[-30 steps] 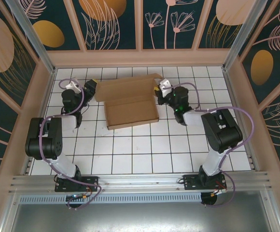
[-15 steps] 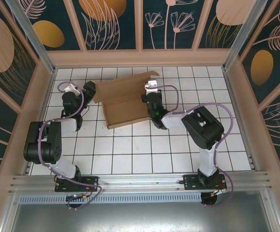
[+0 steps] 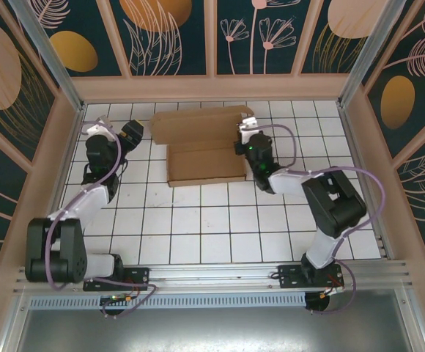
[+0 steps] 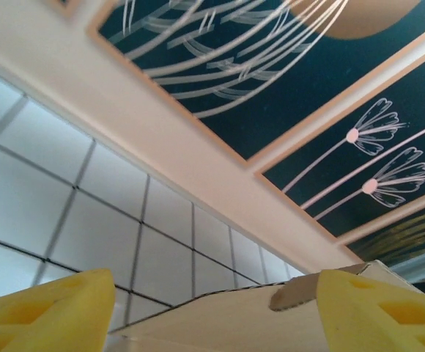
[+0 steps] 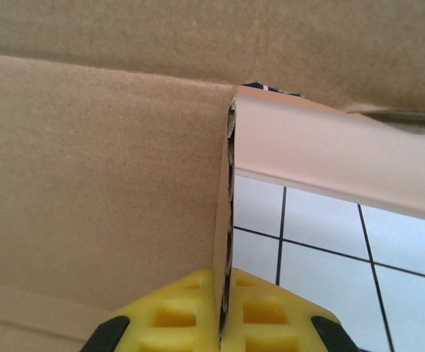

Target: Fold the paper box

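Observation:
The paper box is plain brown cardboard lying at the back middle of the tiled table, its rear panel lifted off the table and its front part raised into a shallow tray. My right gripper is at the box's right side. In the right wrist view its yellow fingers are shut on the thin edge of an upright cardboard wall. My left gripper sits just off the box's left edge. In the left wrist view its yellow fingers stand wide open, with a cardboard flap low between them.
A raised wooden rim borders the white tiled table at the back and sides. Patterned dark panels rise behind it. A metal rail runs along the near edge by the arm bases.
The box has swung back to square and sits slightly farther back. My right gripper moved right with the wall it holds. My left jaws have widened and that arm has stretched out.

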